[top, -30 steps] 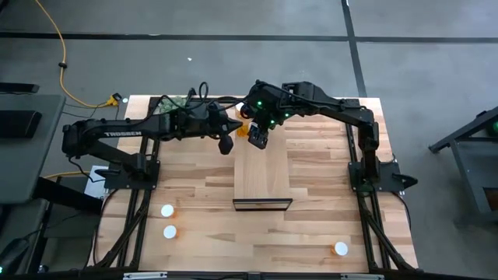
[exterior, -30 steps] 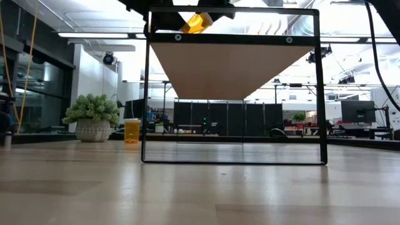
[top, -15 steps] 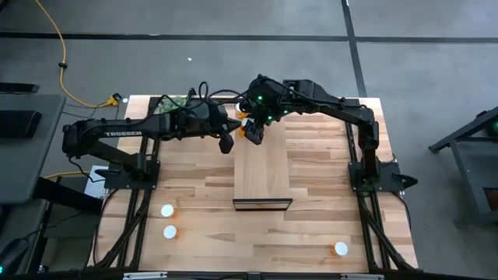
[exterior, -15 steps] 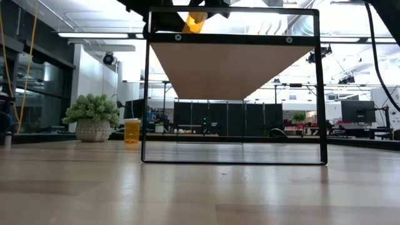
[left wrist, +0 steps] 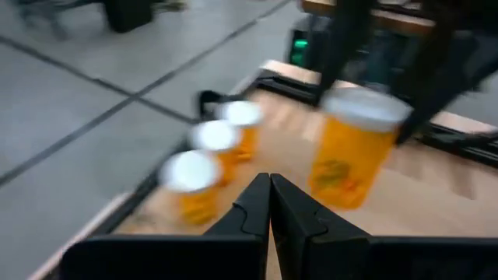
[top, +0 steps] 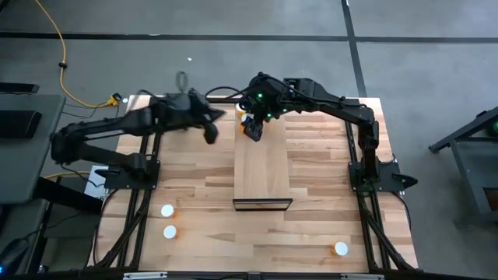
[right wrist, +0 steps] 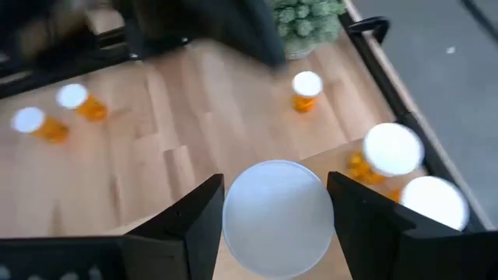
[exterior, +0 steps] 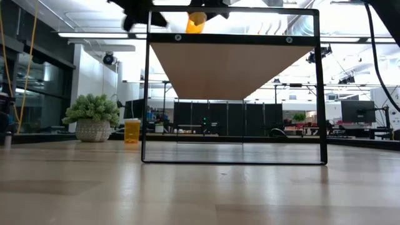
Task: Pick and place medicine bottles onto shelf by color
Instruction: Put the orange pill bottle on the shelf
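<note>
My right gripper [top: 250, 129] is shut on an orange pill bottle with a white cap [right wrist: 272, 218] over the far end of the pale wood shelf [top: 263, 167]. The bottle also shows in the left wrist view [left wrist: 352, 152] and the low view [exterior: 195, 22]. Other bottles [left wrist: 216, 148] stand upright on their bases in a row at the shelf's far left edge. My left gripper [top: 208, 134] is shut and empty, left of the shelf and above the table. More bottles stand on the table: two at the near left [top: 166, 211], one at the near right [top: 340, 249]. My right gripper pinches the bottle at its top, by the white cap [right wrist: 233, 222], between its two fingers [right wrist: 198, 222]. The fingers point down from above. The bottle is upright, its base close over the shelf's far end; whether it touches the board I cannot tell.
A green bushy plant [exterior: 92, 117] stands at the table's far left, with one bottle [exterior: 132, 131] next to it. The shelf's dark metal frame [exterior: 234, 161] stands on the table. The near half of the shelf board [top: 263, 187] is bare.
My right gripper has carried the bottle toward the shelf's far left corner, and the bottle has turned from tilted to upright. My left gripper has drawn away from the shelf toward the table's left edge.
</note>
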Motion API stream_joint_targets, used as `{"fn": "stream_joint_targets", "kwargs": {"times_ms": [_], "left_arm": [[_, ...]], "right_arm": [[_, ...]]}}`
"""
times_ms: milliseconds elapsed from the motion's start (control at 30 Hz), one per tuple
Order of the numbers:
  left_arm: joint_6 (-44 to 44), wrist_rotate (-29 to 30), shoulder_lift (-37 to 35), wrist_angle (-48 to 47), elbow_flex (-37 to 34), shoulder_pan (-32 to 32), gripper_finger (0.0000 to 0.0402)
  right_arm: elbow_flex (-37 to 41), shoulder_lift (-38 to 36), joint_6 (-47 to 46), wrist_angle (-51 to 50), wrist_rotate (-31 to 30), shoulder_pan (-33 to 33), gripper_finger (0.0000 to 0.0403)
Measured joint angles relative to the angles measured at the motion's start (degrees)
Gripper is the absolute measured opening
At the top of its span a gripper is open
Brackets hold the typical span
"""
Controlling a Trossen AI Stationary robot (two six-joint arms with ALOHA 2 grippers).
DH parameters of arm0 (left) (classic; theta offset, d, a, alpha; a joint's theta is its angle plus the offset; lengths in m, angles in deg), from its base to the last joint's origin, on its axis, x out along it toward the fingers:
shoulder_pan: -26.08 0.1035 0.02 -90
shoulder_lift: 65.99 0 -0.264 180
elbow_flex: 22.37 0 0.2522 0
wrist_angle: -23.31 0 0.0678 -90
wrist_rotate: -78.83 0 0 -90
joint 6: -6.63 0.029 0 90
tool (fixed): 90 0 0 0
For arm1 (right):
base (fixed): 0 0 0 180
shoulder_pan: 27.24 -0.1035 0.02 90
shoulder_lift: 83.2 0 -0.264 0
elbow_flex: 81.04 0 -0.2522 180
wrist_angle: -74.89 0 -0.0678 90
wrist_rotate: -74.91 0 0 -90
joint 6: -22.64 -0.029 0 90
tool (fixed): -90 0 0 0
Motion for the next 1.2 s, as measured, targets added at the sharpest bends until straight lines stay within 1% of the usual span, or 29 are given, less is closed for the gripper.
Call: {"fn": "stream_joint_targets", "kwargs": {"times_ms": [100, 233, 333, 433, 500, 600, 833, 1200], "left_arm": [[0.1, 2.8, -6.1, -3.1, 0.0, 1.3, 0.0000], [0.1, 6.2, -13.2, -3.2, 0.0, 1.6, 0.0000], [-0.2, 7.7, -17.3, -3.1, 0.0, 1.6, 0.0000], [-0.3, 7.9, -19.9, -3.2, 0.0, 1.6, 0.0000], [-0.3, 8.6, -20.8, -3.2, 0.0, 1.6, 0.0000], [-0.4, 9.1, -21.0, -3.2, 0.0, 1.6, 0.0000], [-0.3, 9.0, -19.6, -3.3, 0.0, 1.6, 0.0000], [-0.4, 8.6, -18.1, -3.3, 0.0, 1.6, 0.0000]], "right_arm": [[0.0, 1.5, 0.5, 1.6, -2.3, 0.0, 0.0197], [0.0, 5.8, 1.7, 3.0, -2.7, 0.0, 0.0197], [0.0, 8.6, 0.1, 2.6, -5.6, 0.2, 0.0197], [0.0, 10.4, -0.6, 2.3, -8.9, 0.4, 0.0197], [0.0, 11.1, -0.8, 2.1, -11.2, 0.5, 0.0197], [0.0, 11.6, -2.0, 2.0, -12.8, 0.6, 0.0197], [0.0, 11.6, -3.6, 1.8, -12.9, 0.5, 0.0197], [0.0, 11.6, -3.6, 1.7, -12.9, 0.6, 0.0197]]}}
